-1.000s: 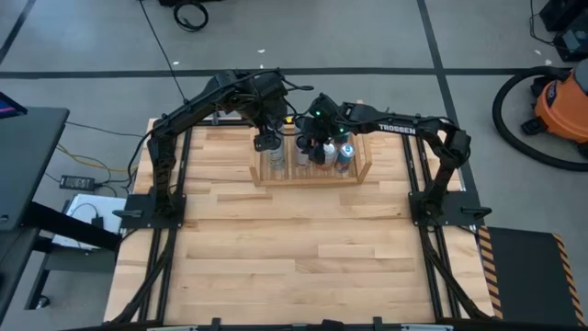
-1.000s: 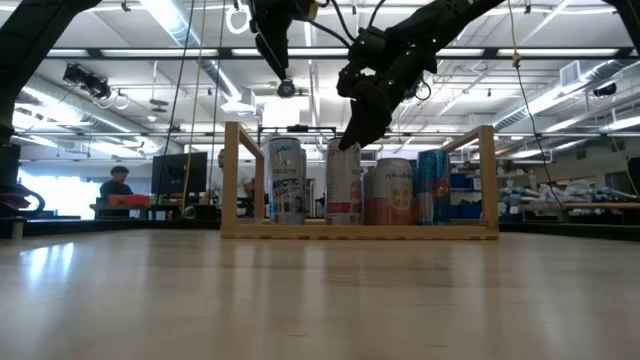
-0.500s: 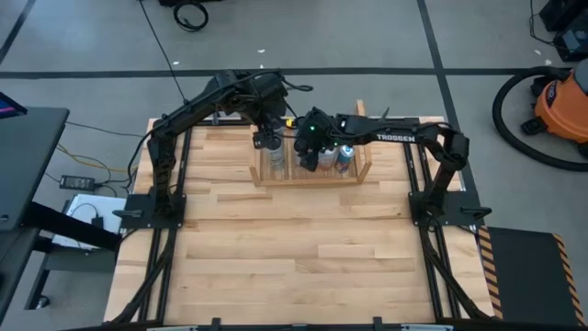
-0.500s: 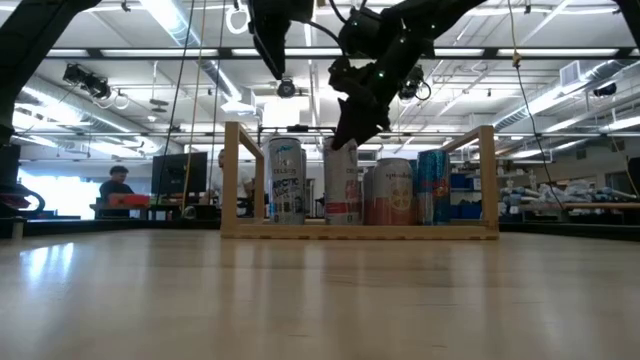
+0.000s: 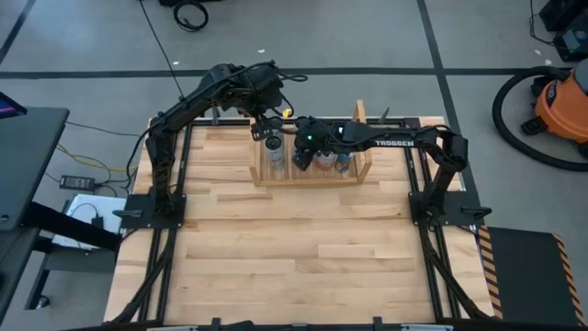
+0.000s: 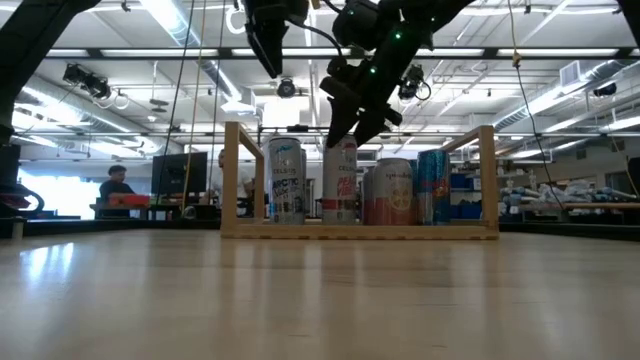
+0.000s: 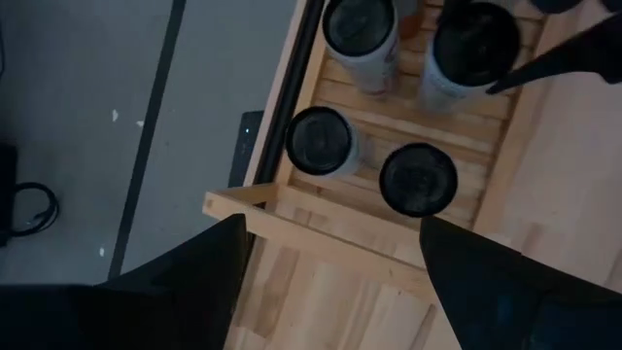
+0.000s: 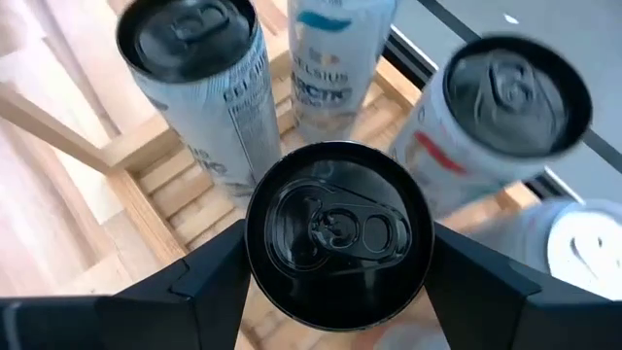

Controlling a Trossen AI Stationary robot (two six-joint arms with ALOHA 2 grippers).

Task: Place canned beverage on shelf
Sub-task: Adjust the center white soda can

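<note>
The shelf (image 6: 232, 180) is a light wooden rack at the table's far middle, and several cans stand in it. My right gripper (image 6: 345, 135) is shut on a red-and-white canned beverage (image 6: 340, 185) with a black top (image 8: 338, 233). That can stands between a white-and-blue can (image 6: 286, 180) and an orange can (image 6: 393, 190). My left gripper (image 6: 266, 45) hangs open above the shelf's left end (image 7: 292, 209), with nothing between its fingers. My right gripper pinches the can's upper wall just under the rim (image 8: 255, 255), one finger (image 8: 209, 282) on each side. The fingers slant down from above, coming from the table's right. The can stands upright with its bottom down at the shelf's slatted base, among the other cans.
A blue can (image 6: 432, 185) stands near the shelf's right side board (image 6: 487, 180). Two more cans (image 7: 323, 144) (image 7: 418, 180) show at the shelf's left end. Bare wooden tabletop (image 5: 303, 248) stretches from the shelf to the near edge.
My right gripper has stayed in place over the shelf and rolled about its own axis. The red-and-white can under it has shifted a little toward the white-and-blue can and stands upright.
</note>
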